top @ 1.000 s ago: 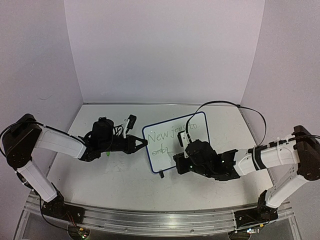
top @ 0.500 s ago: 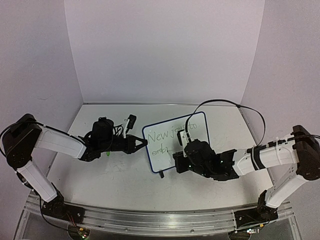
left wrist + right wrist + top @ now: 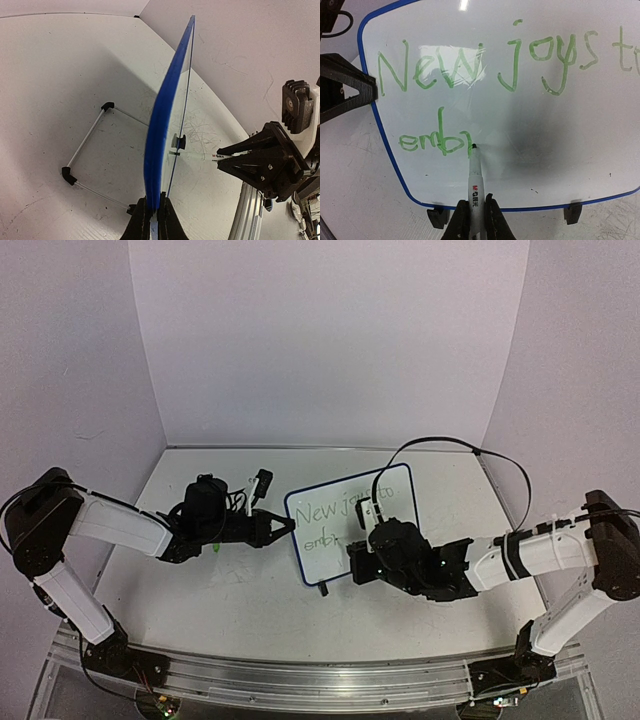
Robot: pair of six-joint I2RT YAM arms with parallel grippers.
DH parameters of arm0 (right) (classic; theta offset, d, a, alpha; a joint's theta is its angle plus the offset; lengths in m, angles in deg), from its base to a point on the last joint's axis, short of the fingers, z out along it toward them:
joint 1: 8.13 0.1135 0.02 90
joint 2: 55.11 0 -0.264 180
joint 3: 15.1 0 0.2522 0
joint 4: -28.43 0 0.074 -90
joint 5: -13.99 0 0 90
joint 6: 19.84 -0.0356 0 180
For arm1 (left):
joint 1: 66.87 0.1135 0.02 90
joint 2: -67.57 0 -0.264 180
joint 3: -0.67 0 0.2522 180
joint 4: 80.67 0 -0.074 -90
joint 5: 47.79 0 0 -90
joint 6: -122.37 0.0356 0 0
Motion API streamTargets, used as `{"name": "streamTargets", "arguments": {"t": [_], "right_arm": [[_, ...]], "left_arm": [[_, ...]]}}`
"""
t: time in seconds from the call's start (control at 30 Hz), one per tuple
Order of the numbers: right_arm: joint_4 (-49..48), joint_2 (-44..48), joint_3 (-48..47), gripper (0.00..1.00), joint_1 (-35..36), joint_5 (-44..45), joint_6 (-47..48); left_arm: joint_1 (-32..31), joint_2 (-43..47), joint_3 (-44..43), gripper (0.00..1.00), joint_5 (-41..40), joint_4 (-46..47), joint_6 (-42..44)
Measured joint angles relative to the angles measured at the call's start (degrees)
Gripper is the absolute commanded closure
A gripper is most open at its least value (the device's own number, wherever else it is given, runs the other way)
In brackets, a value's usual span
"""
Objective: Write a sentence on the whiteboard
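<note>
The whiteboard (image 3: 335, 528), white with a dark blue rim and two black feet, stands tilted at mid table. It carries the sentence (image 3: 495, 62) in green: "New joys t.." above, "emb" and a started stroke (image 3: 437, 140) below. My left gripper (image 3: 152, 220) is shut on the board's blue edge (image 3: 165, 115). My right gripper (image 3: 476, 216) is shut on a white marker (image 3: 475, 180). The marker tip (image 3: 473, 146) touches the board just right of "emb". In the top view the right gripper (image 3: 372, 552) partly hides the writing.
A wire stand with black corners (image 3: 85, 150) lies on the table behind the board. Faint grey scribbles (image 3: 205, 132) mark the tabletop. A metal rail (image 3: 300, 670) runs along the near edge. White walls enclose the back and sides.
The marker has drawn a further green stroke after "emb" on the lower line; the right gripper has shifted slightly right. The left arm and board have stayed still.
</note>
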Motion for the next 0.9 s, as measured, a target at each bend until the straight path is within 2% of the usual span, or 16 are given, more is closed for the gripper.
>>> {"name": "streamTargets", "arguments": {"t": [0.9], "right_arm": [[-1.09, 3.96, 2.38, 1.00, -3.06, -1.27, -1.32]], "left_arm": [[0.00, 0.01, 0.00, 1.00, 0.24, -0.04, 0.00]]}}
